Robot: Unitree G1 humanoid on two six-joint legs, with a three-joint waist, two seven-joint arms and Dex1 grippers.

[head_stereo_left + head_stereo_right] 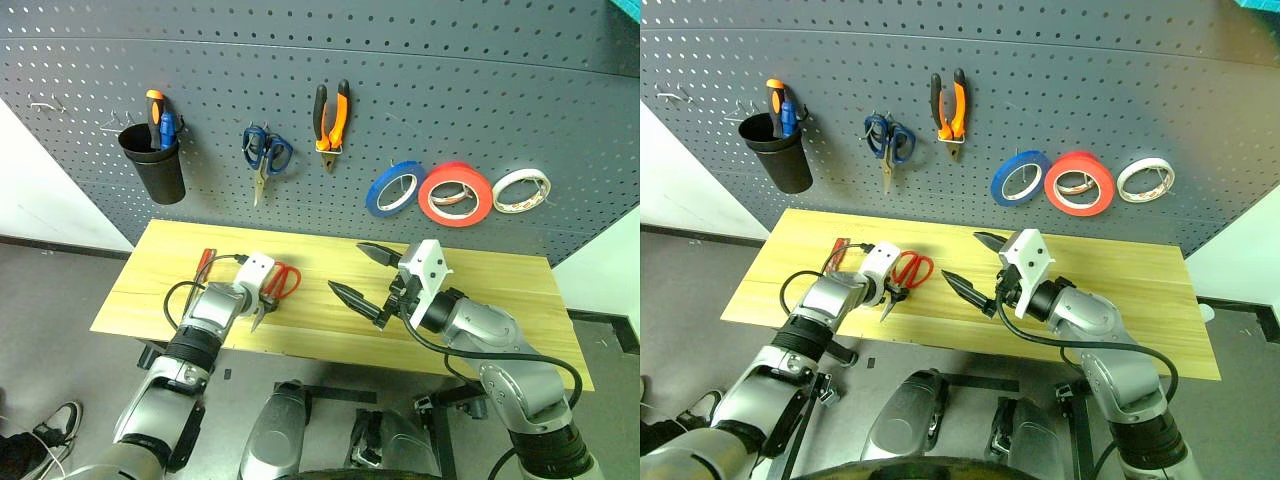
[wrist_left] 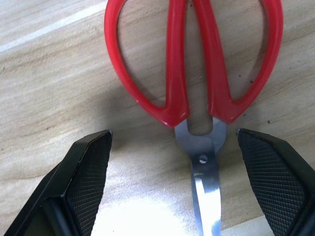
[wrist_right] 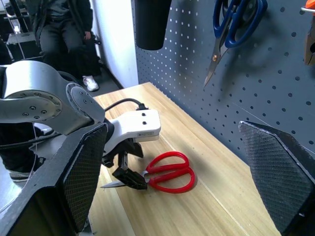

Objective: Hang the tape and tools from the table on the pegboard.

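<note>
Scissors (image 1: 284, 281) with red handles lie flat on the yellow wood surface (image 1: 500, 290), at about 9 o'clock of its middle, handles toward the pegboard (image 1: 420, 90) and blades toward the near edge. The left gripper (image 2: 172, 172) hangs tilted down over them with its jaws wide, one finger on each side of the pivot; the wrist view does not settle whether either pad touches the metal. A slim red-handled screwdriver (image 1: 203, 262) lies just beside, at 9 o'clock from the scissors. The right gripper (image 1: 362, 274) is held level above the middle of the surface, jaws wide and holding nothing. On the pegboard, from 9 o'clock round to 3 o'clock, hang a black cup (image 1: 153, 165) with tool handles in it, blue-handled scissors (image 1: 265, 152), the orange-and-black pliers (image 1: 332, 118), the thin blue tape (image 1: 394, 188), a wider red-orange roll (image 1: 455, 194) and a white roll (image 1: 521, 190). A person's legs (image 3: 64, 37) show beyond the far end of the surface.
</note>
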